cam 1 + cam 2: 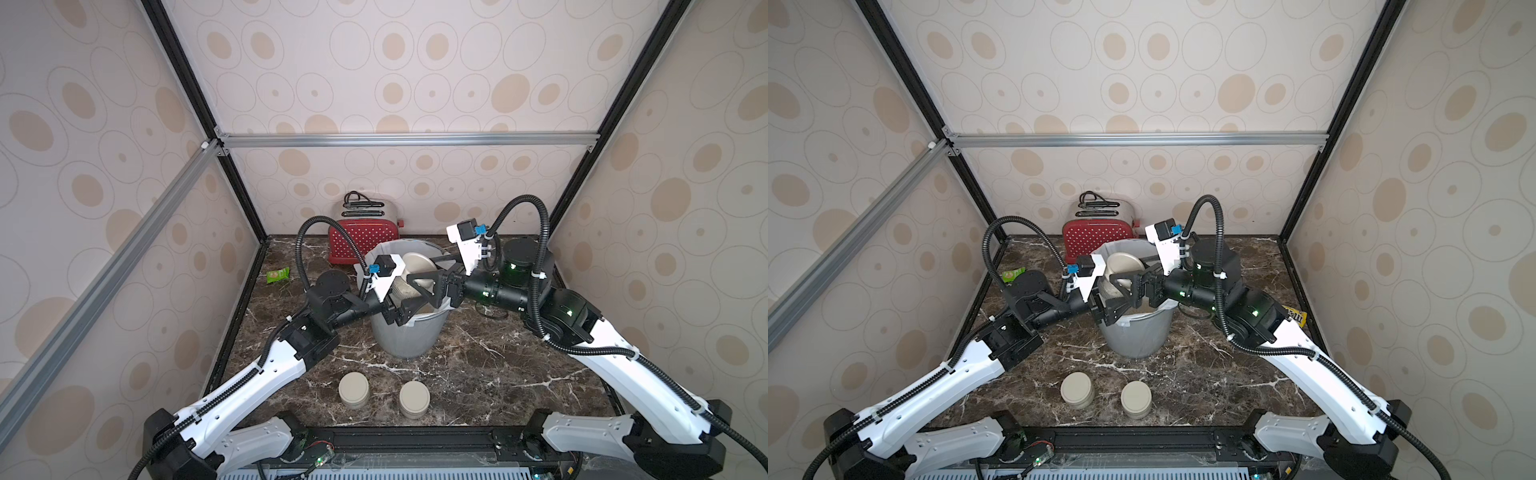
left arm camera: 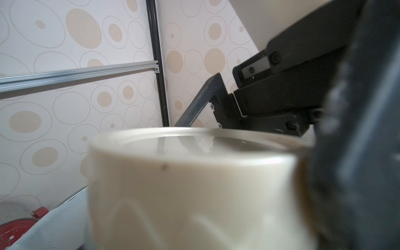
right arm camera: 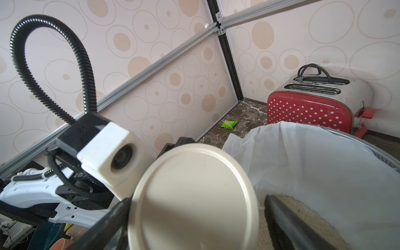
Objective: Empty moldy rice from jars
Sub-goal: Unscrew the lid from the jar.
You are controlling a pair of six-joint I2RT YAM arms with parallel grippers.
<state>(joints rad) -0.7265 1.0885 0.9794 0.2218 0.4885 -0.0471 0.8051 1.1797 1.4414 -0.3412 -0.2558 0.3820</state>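
Your left gripper clamps a jar over the bin; open right gripper straddles the lid. A weak pinch drops it.

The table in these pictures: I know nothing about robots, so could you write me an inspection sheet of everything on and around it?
Surface: dark marble table.
Job's things: two front jars upright, lidded; held jar sideways over grey bin, lid on; rice in bin.
Clutter: red toaster, green packet, yellow packet.
Grippers: left gripper shut on held jar; right gripper open, straddling lid.
Cables: black hoses loop over both arms; toaster cord on toaster.
Surroundings: spotted wallpaper, aluminium frame.
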